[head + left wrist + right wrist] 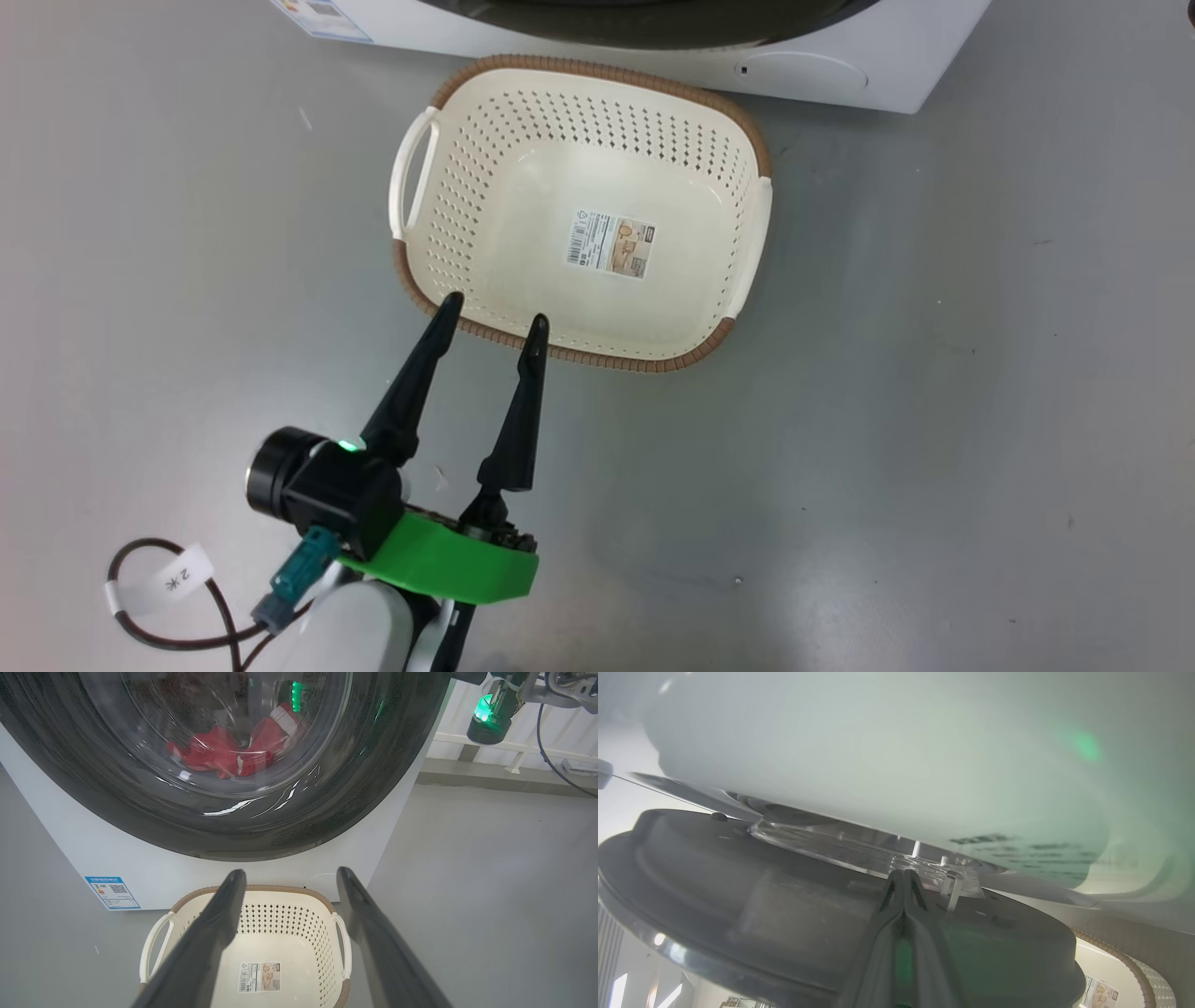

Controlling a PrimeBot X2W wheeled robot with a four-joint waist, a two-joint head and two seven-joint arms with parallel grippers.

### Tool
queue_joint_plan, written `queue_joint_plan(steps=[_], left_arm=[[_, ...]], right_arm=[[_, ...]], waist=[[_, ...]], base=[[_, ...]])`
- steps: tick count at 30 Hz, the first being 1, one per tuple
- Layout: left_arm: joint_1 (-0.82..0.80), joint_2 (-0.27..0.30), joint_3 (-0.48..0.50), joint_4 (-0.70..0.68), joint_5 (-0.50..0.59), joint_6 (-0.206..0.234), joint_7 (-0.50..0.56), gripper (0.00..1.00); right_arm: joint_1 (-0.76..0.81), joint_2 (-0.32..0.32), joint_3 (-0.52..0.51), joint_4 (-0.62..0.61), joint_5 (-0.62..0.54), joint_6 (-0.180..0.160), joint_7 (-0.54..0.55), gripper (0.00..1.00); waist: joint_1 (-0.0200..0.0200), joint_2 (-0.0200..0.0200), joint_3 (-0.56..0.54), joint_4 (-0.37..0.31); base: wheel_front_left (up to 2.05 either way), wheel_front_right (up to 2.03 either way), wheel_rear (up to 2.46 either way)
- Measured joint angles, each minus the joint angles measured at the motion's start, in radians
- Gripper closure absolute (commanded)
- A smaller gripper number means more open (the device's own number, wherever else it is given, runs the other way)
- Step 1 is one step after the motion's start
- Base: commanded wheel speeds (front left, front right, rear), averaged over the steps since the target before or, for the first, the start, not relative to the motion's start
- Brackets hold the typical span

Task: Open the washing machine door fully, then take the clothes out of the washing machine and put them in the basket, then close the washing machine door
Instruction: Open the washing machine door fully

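The washing machine door (738,896) is ajar, clothes (219,756) behind its glass. Its clear plastic lip (859,851) lies right at the tips of our right gripper (903,875), which is pinched flat on nothing, the seam running crosswise to them. Our left gripper (496,311) gapes wide and empty over the near rim of the basket (579,67), door well ahead and up, so we judge the right arm nearer.
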Motion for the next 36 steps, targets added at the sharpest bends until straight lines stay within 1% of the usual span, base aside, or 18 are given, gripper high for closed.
queue_joint_plan(steps=[4,8,14,18,28,36], left_arm=[[0.000,0.000,-0.004,0.001,-0.001,0.001,0.000,0.00],[0.001,0.000,-0.006,0.005,-0.002,0.001,0.000,0.00],[0.013,0.000,-0.007,0.008,-0.002,0.009,0.000,0.00],[0.044,0.000,-0.007,0.015,-0.002,0.010,0.000,0.00],[0.116,0.001,-0.012,0.029,-0.001,0.010,0.000,0.00],[0.159,0.002,-0.015,0.032,0.000,0.013,0.000,0.00]], right_arm=[[0.010,0.000,0.009,-0.005,-0.014,-0.004,0.029,1.00],[0.058,0.003,0.010,-0.032,-0.017,-0.004,0.046,1.00],[0.143,0.008,0.016,-0.086,-0.027,-0.004,0.074,1.00],[0.204,0.023,0.030,-0.121,-0.033,-0.004,0.083,1.00],[0.357,0.030,0.032,-0.185,-0.036,-0.004,0.105,1.00],[0.440,0.070,0.041,-0.238,-0.046,-0.004,0.117,1.00]], waist=[[0.0000,0.0000,-0.014,0.001],[0.0000,0.0000,-0.035,0.002],[0.0000,0.0000,-0.077,0.004],[0.0000,0.0000,-0.111,0.007],[0.0000,0.0000,-0.205,0.027],[-0.0001,0.0000,-0.264,0.054]], base=[[0.00,0.00,0.00],[0.00,0.00,0.00],[0.00,0.00,0.00],[0.00,0.00,0.00],[0.00,0.00,0.00],[0.00,0.00,0.00]])
